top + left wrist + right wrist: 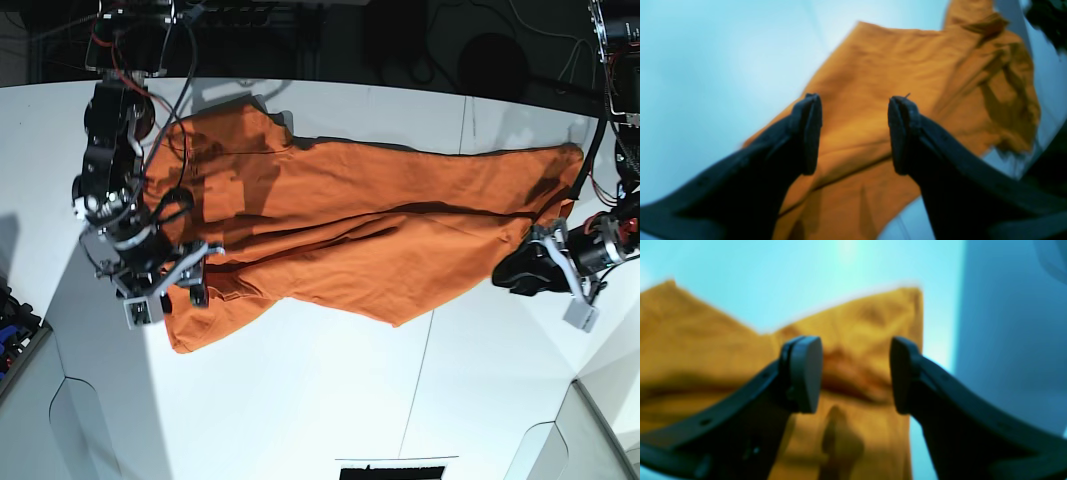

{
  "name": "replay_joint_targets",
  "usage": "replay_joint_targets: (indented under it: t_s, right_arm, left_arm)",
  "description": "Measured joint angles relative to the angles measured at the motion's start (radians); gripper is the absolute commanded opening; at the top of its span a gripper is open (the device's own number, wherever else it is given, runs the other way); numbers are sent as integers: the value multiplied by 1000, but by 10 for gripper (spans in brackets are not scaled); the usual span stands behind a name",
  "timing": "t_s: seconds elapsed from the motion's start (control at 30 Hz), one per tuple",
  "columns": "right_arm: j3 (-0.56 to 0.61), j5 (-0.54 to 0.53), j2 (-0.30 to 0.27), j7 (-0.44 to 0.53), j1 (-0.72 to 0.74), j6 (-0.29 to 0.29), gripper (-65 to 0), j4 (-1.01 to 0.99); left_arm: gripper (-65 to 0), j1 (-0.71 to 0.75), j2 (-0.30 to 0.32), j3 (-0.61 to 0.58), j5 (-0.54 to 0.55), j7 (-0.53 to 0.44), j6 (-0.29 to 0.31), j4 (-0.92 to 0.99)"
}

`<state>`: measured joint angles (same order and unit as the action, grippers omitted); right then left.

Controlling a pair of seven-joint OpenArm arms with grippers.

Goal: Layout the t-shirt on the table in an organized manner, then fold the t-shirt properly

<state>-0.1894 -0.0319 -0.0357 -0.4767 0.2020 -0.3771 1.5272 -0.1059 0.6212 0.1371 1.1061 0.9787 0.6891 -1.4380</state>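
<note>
Right now the t-shirt lies stretched but rumpled across the desk, under and ahead of both sets of fingers. Your left fingers and right fingers stand apart, holding nothing. Lower each onto an edge, pinch one layer only, then pull outward evenly.
</note>
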Motion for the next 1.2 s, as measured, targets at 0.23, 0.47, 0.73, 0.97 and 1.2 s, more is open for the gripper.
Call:
replay_joint_targets:
  t_s: [0.23, 0.47, 0.73, 0.97, 1.2]
  right_arm:
    - [23, 11, 0, -13, 101, -16, -325, -225]
    - [90, 37, 0, -14, 98, -27, -429, -225]
    - [93, 40, -34, -13, 95, -31, -600, -225]
    - [94, 45, -71, -13, 95, -31, -650, -225]
    - [88, 52, -83, 38, 110, -31, -650, -225]
  left_arm:
    - [-309, 12, -121, -191, -78, 2, 0, -25]
    - [-309, 12, -192, -230, -74, 7, 0, -25]
    - [-309, 11, -258, -391, -74, 10, 0, -25]
    - [-309, 11, -326, -512, -115, -1, 0, -25]
    - [-309, 18, -343, -542, -130, 0, 0, -25]
